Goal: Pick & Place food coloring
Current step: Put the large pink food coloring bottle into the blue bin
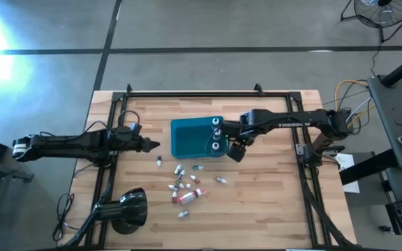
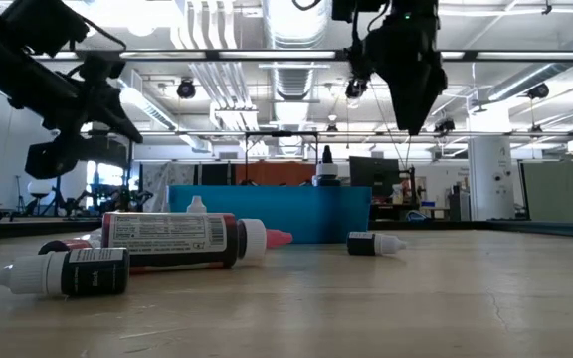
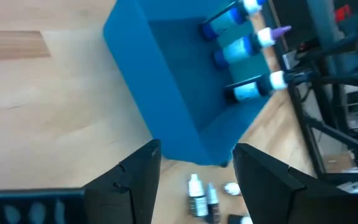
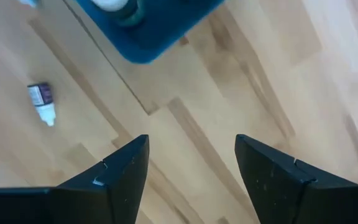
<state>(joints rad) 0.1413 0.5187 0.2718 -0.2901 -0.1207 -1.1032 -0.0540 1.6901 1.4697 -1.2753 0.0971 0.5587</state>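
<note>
Closest to the low camera, a dark bottle with a pale cap lies on its side, and behind it a bigger red-bodied one with a label, also lying flat. They're part of the food coloring scatter on the wooden table, all of it just on the near side of the teal bin. A few bottles already stand inside the bin along its right wall, blue ones with pale caps.

Right gripper hangs above the bin's right front corner, fingers apart and empty, with bare wood and one small dark vial below it. Left gripper sits just left of the bin, also spread open with nothing in it, looking across the bin's corner at a couple of bottles past it.

My read: the right arm is between drops and needs another bottle. I'd go for a loner first, like the little one near the bin's front edge, not the tight cluster further out where fingers could knock neighbours rolling. Line the fingers across the body, not the cap, since these lie flat and round and will probably squirt out if pinched off-centre. Come down straight, close gently, lift clear of the bin's wall before moving over.
</note>
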